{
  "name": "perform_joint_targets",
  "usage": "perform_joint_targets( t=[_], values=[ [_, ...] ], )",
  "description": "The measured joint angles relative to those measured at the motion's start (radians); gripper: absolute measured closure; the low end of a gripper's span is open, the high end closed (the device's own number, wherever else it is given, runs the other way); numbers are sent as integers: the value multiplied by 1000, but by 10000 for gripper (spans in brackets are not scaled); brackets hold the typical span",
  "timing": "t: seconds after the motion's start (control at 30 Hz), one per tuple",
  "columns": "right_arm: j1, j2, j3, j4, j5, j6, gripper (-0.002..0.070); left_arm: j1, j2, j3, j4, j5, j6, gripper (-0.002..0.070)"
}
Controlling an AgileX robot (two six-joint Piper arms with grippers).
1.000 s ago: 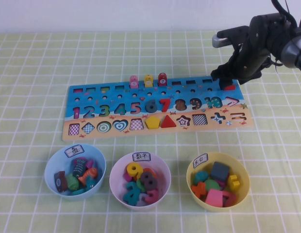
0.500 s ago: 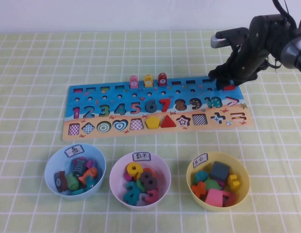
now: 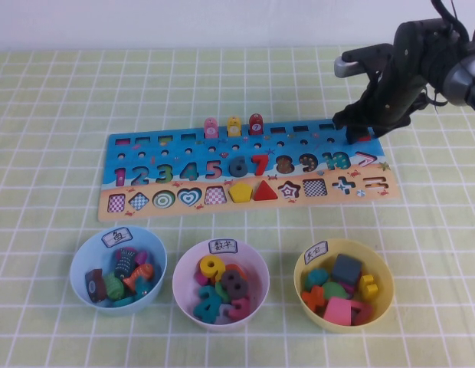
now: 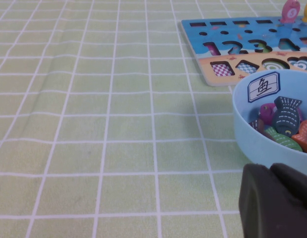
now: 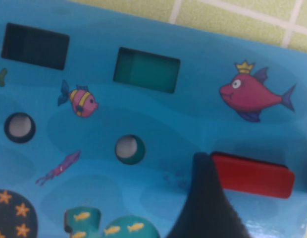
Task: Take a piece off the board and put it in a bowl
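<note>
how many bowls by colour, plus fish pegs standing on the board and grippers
light blue bowl: 1
pink-white bowl: 1
yellow bowl: 1
fish pegs on board: 3
right gripper at red piece: 1
left gripper beside light blue bowl: 1
total: 8

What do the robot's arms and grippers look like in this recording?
The right arm is matte black with a silver-grey link and loose black cables above it. The right gripper, over the board's far right end, is black. The left gripper, beside the blue bowl, shows dark, rounded fingers.

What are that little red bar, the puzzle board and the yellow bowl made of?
The red bar beside the right claw looks like painted wood: matte, with thick rounded edges. The board seems printed wood. The yellow bowl looks like smooth plastic. The left claw is parked.
</note>
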Motion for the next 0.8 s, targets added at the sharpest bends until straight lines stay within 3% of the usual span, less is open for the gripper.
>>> perform_joint_targets(
  t=[0.2, 0.47, 0.8],
  values=[
    [0, 0, 0, -4, 6, 0, 275, 0, 0, 0, 0, 0, 0, 680],
    [-2, 0, 0, 18, 6, 0, 400, 0, 0, 0, 0, 0, 0, 680],
    [-2, 8, -35, 25, 48, 0, 400, 0, 0, 0, 0, 0, 0, 680]
  ],
)
